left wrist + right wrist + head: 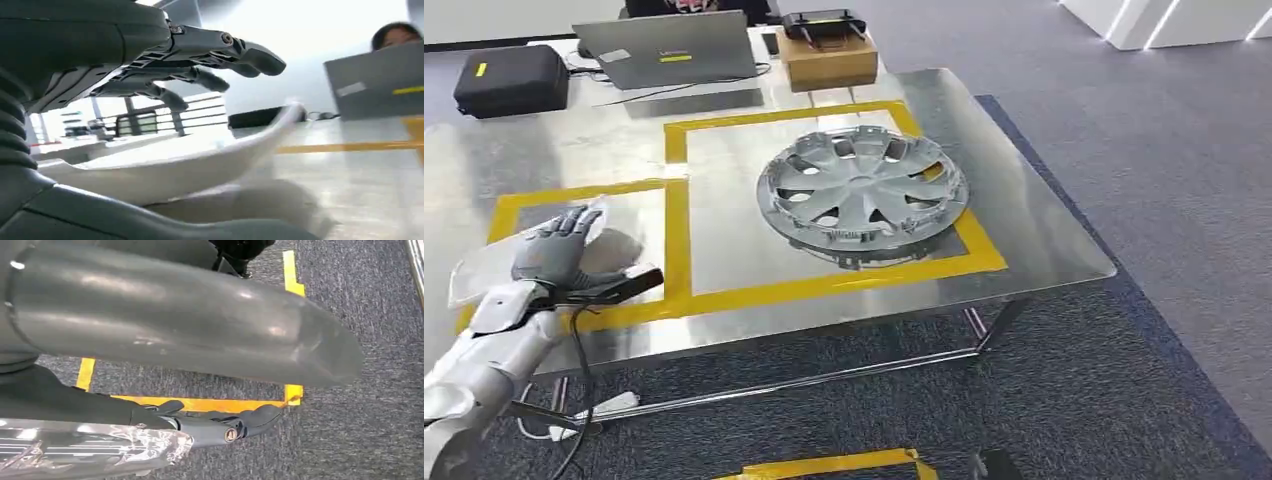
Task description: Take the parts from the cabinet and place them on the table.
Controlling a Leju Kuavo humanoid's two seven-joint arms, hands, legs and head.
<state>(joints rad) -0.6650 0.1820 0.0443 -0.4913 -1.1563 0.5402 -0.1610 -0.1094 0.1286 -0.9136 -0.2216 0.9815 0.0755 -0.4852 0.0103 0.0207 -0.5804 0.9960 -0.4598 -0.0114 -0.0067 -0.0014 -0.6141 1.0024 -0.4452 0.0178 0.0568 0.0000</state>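
Head view: shows the left hand (554, 250) reaching over the near left corner of the steel table (1044, 240), spread flat above a pale curved part (479, 272). Places that part inside the smaller yellow-taped square (512, 206), presumably the marked drop zone for it. Leaves the larger taped square to the silver wheel cover (864, 190), already set down and lying well apart from the hand.

Left wrist view: puts the pale part (190, 160) between the dark fingers (210, 80) above and the thick thumb (125, 215) below. Shows the fingers stretched out and spread, with a strip of background visible between them and the part's upper surface, so apparently not clamped on it. Cannot confirm whether the thumb touches the underside. Suggests a part still tipped up, its far end off the table, at, or close to, release.

Right wrist view: shows the right hand (165, 415) hanging over grey carpet with yellow floor tape, thumb and fingers apart, nothing seen between them; judged idle.
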